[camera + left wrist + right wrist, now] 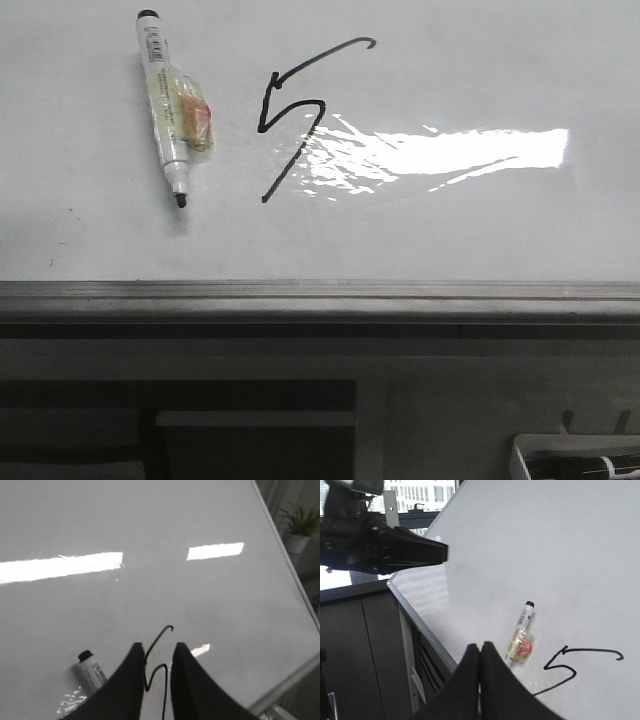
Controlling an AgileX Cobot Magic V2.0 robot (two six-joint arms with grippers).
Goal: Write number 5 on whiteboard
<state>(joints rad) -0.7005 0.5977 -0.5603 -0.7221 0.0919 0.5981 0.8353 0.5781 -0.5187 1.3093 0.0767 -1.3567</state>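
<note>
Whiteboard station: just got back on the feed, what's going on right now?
Nothing is being handled. A hand-drawn number 5 is on the whiteboard, and the marker pen lies flat beside it, released. The left gripper hangs above the digit with its jaws a little apart and empty. The right gripper is closed on nothing, off near the board's edge. The writing looks finished.

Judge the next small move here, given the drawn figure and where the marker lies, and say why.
Probably none beyond keeping both arms clear. The number 5 already stands complete on the whiteboard, and the marker lies flat beside it, gripped by neither arm. The left end effector hangs open and empty above the figure; the right end effector is shut on nothing.
</note>
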